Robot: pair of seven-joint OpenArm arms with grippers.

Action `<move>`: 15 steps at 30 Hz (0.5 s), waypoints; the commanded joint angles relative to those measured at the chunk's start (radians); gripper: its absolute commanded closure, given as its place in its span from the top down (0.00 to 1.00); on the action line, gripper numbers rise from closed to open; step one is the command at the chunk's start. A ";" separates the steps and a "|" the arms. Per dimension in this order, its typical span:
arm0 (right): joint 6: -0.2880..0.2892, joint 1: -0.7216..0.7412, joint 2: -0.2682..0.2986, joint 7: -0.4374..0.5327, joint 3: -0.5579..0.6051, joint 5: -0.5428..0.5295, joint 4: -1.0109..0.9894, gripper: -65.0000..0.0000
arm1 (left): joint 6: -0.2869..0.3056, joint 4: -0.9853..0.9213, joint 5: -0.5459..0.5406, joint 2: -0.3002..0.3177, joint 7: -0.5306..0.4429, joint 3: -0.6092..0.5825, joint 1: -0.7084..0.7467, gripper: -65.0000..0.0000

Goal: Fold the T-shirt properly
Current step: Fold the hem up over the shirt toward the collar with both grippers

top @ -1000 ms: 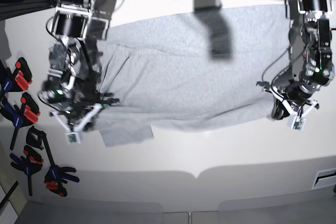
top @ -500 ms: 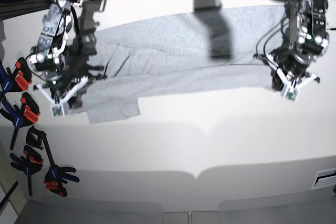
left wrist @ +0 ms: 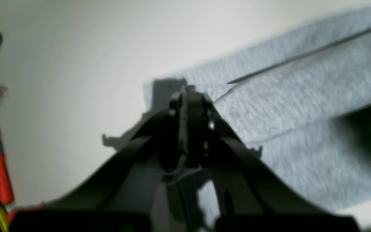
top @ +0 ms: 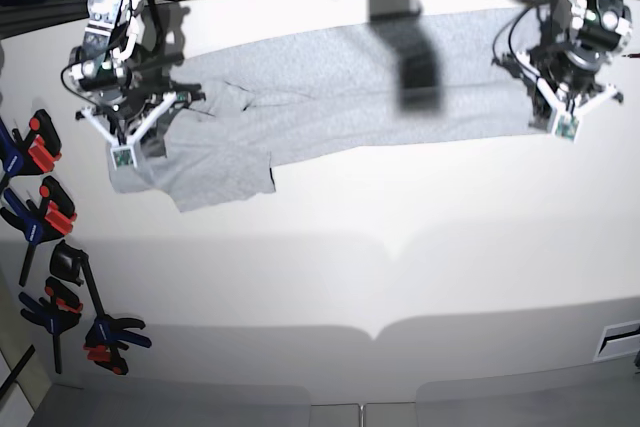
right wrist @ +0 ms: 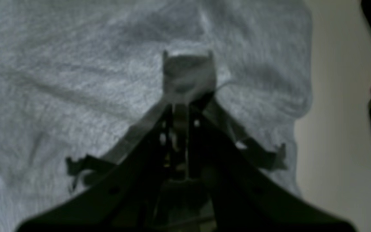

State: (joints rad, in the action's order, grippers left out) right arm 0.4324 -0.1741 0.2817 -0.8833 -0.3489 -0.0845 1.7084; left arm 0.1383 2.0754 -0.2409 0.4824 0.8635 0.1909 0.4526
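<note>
Shirt (top: 330,87) lies folded lengthwise in a long grey band across the top of the base frame on the white desk (top: 400,267), one sleeve flap hanging at lower left. Left fingers (left wrist: 190,96) are pinched shut on its upper-left corner; right fingers (right wrist: 187,74) are clamped on cloth at upper right.
</note>
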 commanded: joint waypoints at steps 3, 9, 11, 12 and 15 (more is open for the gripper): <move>-0.024 -0.010 0.011 0.022 -0.005 -0.005 0.019 0.00 | -0.007 0.019 0.010 0.014 -0.019 0.009 0.032 0.00; -0.025 -0.009 0.012 0.021 -0.005 -0.005 0.019 0.00 | -0.008 0.019 0.034 0.014 -0.031 0.009 0.046 0.00; -0.024 -0.009 0.012 0.019 -0.005 -0.005 0.019 0.06 | -0.008 0.019 0.034 0.014 -0.030 0.009 0.046 0.00; -0.024 -0.009 0.012 0.019 -0.005 -0.005 0.019 0.18 | -0.008 0.019 0.033 0.014 -0.030 0.009 0.046 0.00; -0.024 -0.009 0.012 0.019 -0.005 -0.005 0.019 0.44 | -0.008 0.019 0.031 0.014 -0.030 0.009 0.046 0.00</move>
State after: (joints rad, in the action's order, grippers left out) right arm 0.4194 -0.1944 0.2798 -0.8814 -0.3489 -0.0818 1.7084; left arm 0.1383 2.0754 -0.2161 0.4824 0.8463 0.1913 0.5007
